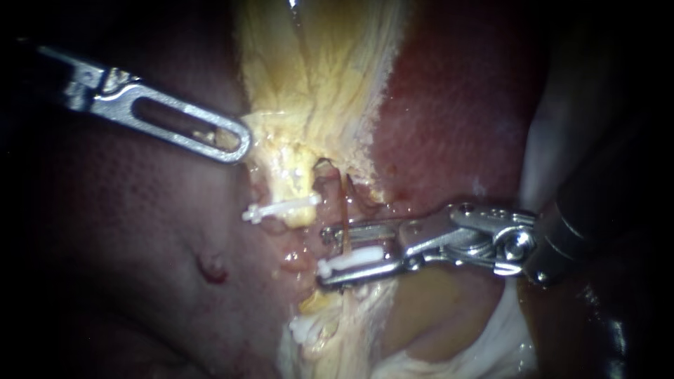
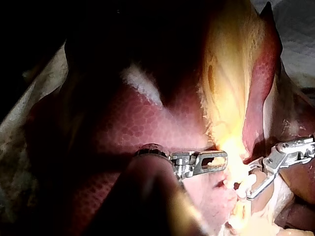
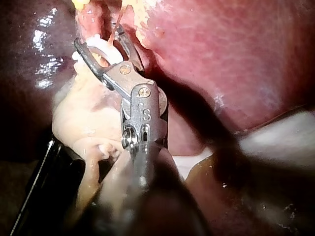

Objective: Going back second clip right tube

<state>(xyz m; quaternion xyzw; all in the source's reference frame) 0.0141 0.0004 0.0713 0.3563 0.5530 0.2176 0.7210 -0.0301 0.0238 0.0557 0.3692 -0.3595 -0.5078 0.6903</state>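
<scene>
Clip (image 1: pixel 354 259) between right instrument's (image 1: pixel 325 254) spread jaws, tube (image 1: pixel 345 245) crossing them clearest in endoscope view.

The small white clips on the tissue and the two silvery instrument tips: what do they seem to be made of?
The small white clips look like moulded plastic: opaque, matt and without metallic glints, though the look alone cannot confirm it. The silvery left instrument and right instrument look like bare metal, probably steel: a smooth satin silver finish with bright highlights along the edges and pins.

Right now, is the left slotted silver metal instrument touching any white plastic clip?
No, the left instrument reaches yellow tissue, clear of the nearest white clip.
</scene>
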